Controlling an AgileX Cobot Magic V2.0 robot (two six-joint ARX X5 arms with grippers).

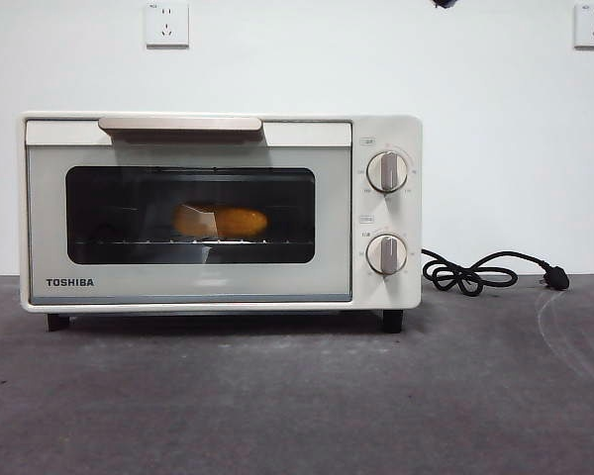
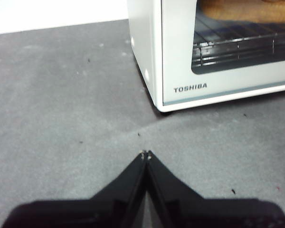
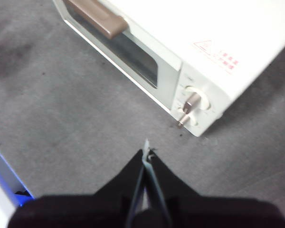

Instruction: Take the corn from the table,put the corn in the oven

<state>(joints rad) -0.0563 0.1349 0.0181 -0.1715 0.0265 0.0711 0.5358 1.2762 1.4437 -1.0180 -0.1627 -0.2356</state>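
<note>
Both grippers, left (image 2: 146, 154) and right (image 3: 146, 153), are pressed together and empty outside the oven (image 1: 218, 213), corn (image 1: 223, 221) on its rack behind the closed door, so you hold clear.

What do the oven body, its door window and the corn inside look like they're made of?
The cream-white boxy toaster oven looks like painted sheet metal with a smooth satin finish, though plastic panels can't be ruled out. Its dark door window seems to be tinted glass, showing faint reflections. The yellow-orange corn cob on the wire rack looks like glossy plastic, though the tint blurs it.
</note>
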